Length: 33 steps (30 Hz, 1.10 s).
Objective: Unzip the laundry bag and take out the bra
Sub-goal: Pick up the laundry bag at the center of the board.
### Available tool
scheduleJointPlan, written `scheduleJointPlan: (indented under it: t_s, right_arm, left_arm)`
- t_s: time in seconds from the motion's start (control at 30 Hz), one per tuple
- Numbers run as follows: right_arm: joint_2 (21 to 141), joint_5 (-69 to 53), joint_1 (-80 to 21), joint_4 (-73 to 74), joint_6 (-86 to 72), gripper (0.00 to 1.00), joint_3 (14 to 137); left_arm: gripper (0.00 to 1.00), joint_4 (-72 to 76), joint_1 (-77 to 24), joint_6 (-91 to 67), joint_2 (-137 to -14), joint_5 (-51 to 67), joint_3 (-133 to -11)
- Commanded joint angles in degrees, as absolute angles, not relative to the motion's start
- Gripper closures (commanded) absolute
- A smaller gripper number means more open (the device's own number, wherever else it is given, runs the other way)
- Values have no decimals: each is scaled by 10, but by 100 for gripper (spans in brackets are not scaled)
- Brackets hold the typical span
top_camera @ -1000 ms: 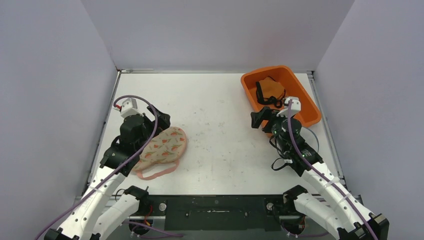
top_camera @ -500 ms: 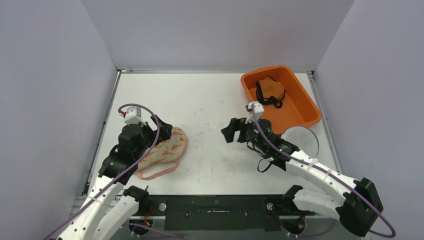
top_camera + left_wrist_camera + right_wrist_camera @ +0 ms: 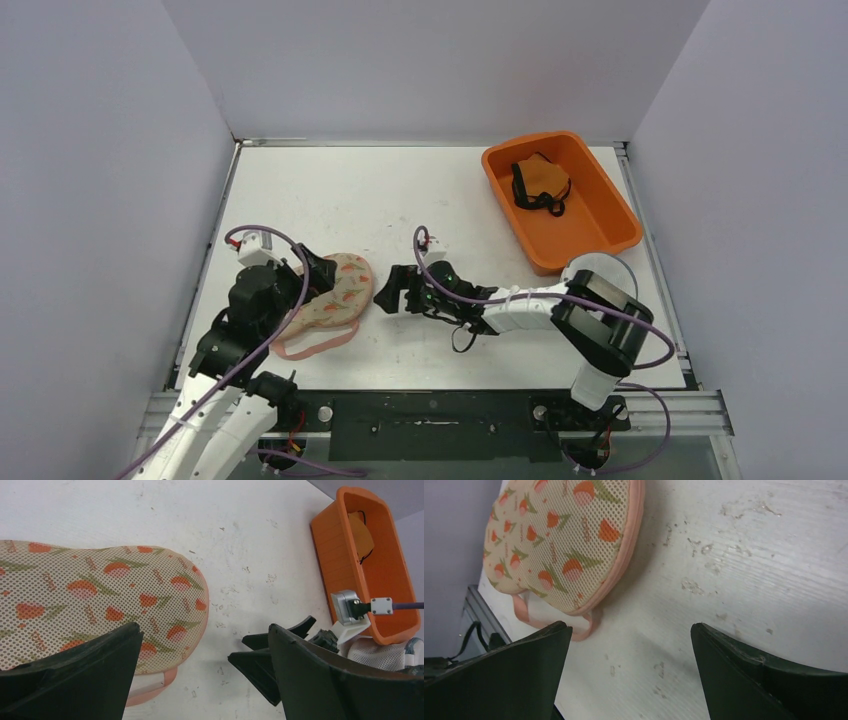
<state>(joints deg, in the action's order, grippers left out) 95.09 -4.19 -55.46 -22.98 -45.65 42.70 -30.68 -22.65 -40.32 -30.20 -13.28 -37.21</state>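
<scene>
Fingers are standing wide and empty on left gripper [image 3: 323, 272] and right gripper [image 3: 386, 293]; you are facing the unzipping, needing a pinch on the laundry bag [image 3: 338, 296] at right's 9 o'clock.

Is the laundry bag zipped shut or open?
Shut, as far as visible: the laundry bag shows an unbroken pink rim, no gap.

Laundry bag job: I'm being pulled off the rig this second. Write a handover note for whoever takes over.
Left gripper: open, over the laundry bag's left side, holding nothing.
Right gripper: open, low at the bag's right edge, holding nothing.
Laundry bag: flat on the table, near left, looks closed; its zipper cannot be made out.
Done: nothing yet, judging by the bag.
Left: find the zipper, unzip, take out the bra.
</scene>
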Motion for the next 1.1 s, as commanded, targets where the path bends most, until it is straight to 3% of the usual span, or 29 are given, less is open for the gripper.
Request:
scheduleJointPlan:
  t_s: [0.0, 0.4, 0.67, 0.8, 1.0, 1.07]
  right_arm:
    - [1009, -41, -553, -375, -539, 8, 469]
    - [1168, -53, -557, -499, -642, 26, 531]
    - [1211, -75, -561, -483, -652, 35, 586]
    - [1216, -74, -564, -470, -651, 52, 598]
    - [1195, -63, -564, -469, -648, 90, 582]
    - [1166, -53, -558, -469, -637, 95, 559]
  left_arm:
    - [3, -312, -225, -410, -286, -139, -365]
    - [3, -313, -225, -427, -242, -124, -342]
    - [3, -316, -225, -428, -240, -118, -340]
    - [3, -313, -226, -429, -225, -118, -336]
    - [3, -318, -228, -430, -212, -119, -337]
    - [3, -319, -234, -430, -206, -125, -336]
